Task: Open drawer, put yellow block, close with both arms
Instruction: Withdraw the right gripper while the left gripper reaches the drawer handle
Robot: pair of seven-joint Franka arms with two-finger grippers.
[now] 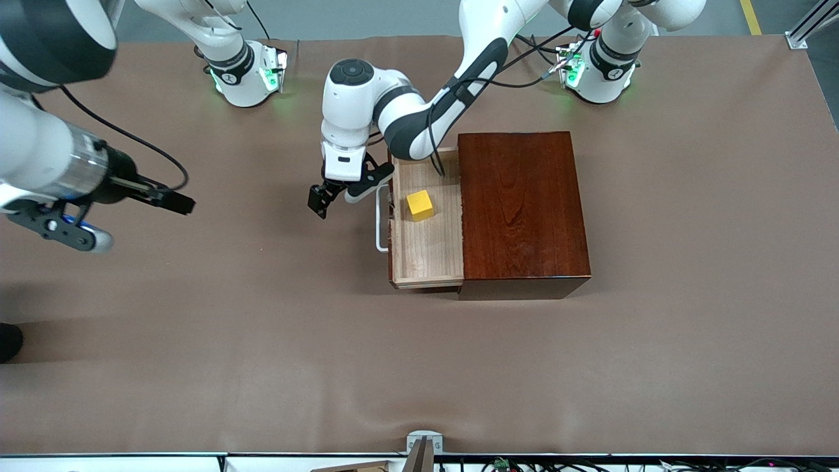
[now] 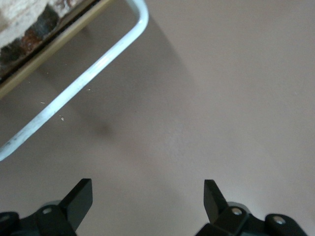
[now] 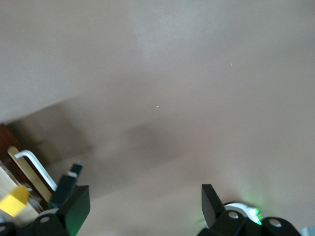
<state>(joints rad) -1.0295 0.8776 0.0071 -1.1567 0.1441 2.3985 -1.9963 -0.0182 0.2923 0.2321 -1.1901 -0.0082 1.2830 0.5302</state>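
Note:
The pale-wood drawer (image 1: 426, 249) stands pulled out of the dark reddish-brown box (image 1: 521, 210) toward the right arm's end of the table. The yellow block (image 1: 419, 204) lies inside it. The white bar handle (image 1: 380, 223) is free. My left gripper (image 1: 337, 193) is open and empty, just off the handle and well above the cloth. In the left wrist view (image 2: 147, 196) the handle (image 2: 88, 78) runs beside it. My right gripper (image 1: 175, 201) is open and empty, high over the cloth toward the right arm's end. The right wrist view (image 3: 145, 201) shows the block (image 3: 14, 199) and handle (image 3: 34, 164).
A brown cloth (image 1: 262, 341) covers the table. The two arm bases (image 1: 246, 75) stand along the table edge farthest from the front camera. A small metal fitting (image 1: 423, 442) sits at the edge nearest the camera.

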